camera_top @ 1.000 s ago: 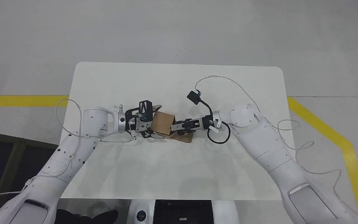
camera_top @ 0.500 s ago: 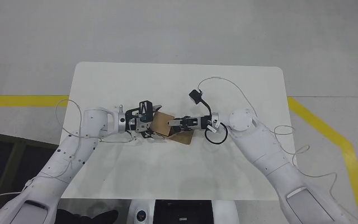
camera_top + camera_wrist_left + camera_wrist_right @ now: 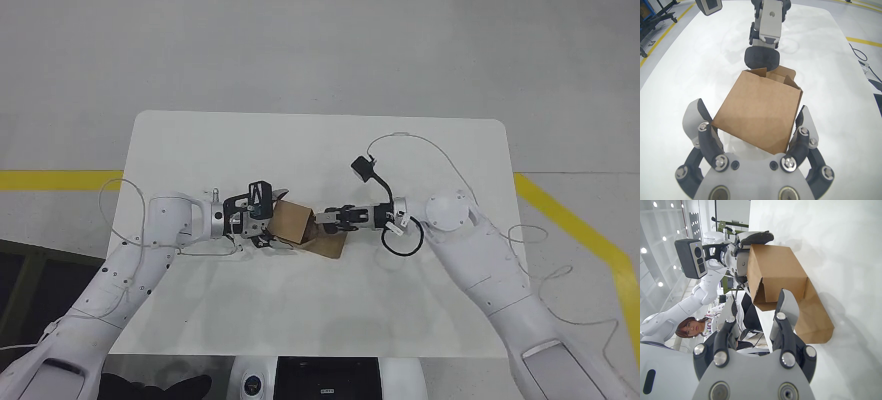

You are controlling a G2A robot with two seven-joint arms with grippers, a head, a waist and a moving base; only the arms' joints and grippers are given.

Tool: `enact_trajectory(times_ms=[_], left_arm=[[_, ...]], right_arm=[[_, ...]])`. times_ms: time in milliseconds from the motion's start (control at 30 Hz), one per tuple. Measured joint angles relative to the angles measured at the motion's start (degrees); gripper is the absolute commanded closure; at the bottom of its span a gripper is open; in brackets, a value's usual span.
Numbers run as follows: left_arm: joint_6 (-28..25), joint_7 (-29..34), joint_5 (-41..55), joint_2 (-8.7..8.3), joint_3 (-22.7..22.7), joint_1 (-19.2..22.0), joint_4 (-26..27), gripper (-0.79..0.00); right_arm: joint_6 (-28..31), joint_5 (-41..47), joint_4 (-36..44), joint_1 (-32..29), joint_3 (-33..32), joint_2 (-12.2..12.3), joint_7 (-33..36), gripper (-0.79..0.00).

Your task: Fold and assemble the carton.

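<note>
A brown carton (image 3: 292, 221) lies on its side at the middle of the white table (image 3: 420, 300), its open end facing right and one long flap (image 3: 331, 245) spread flat on the table. My left gripper (image 3: 265, 226) is open around the carton (image 3: 759, 111) at its closed end, with a finger (image 3: 694, 111) on each side wall. My right gripper (image 3: 322, 217) is open at the carton's open end (image 3: 772, 275). One of its fingers (image 3: 787, 302) stands in front of the mouth above the flat flap (image 3: 814, 321), the other finger (image 3: 732, 308) off to the side. Its dark pad (image 3: 762, 59) touches the carton's far rim.
A black cable loop (image 3: 400, 243) hangs by the right wrist, and a thin wire (image 3: 420, 148) runs over the table's back right. Another wire (image 3: 112, 205) loops off the left edge. Bare table lies in front of and behind the carton.
The right gripper pushed in toward the carton's open end, then drew back slightly to the right. The carton and the left gripper have stayed put.
</note>
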State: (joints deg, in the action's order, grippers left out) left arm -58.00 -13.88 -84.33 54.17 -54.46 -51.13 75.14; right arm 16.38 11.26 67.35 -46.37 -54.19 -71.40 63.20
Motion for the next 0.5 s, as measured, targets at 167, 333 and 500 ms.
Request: enact_trajectory(times_ms=[167, 333, 500], left_arm=[[0.03, 0.3, 0.56, 0.03, -0.14, 0.1, -0.08, -0.785], [0.0, 0.77, 0.75, 0.12, -0.15, 0.05, 0.09, -0.785], [0.0, 0.82, 0.74, 0.0, -0.66, -0.11, 0.01, -0.785]], right_arm=[[-1.22, -0.58, 6.77, -5.66, -3.03, 1.29, -2.72, -0.785], [-2.61, -1.74, 11.73, -10.17, -4.39, 1.95, -6.17, -0.785], [-3.29, -2.09, 14.89, -13.06, -4.36, 2.16, -8.31, -0.785]])
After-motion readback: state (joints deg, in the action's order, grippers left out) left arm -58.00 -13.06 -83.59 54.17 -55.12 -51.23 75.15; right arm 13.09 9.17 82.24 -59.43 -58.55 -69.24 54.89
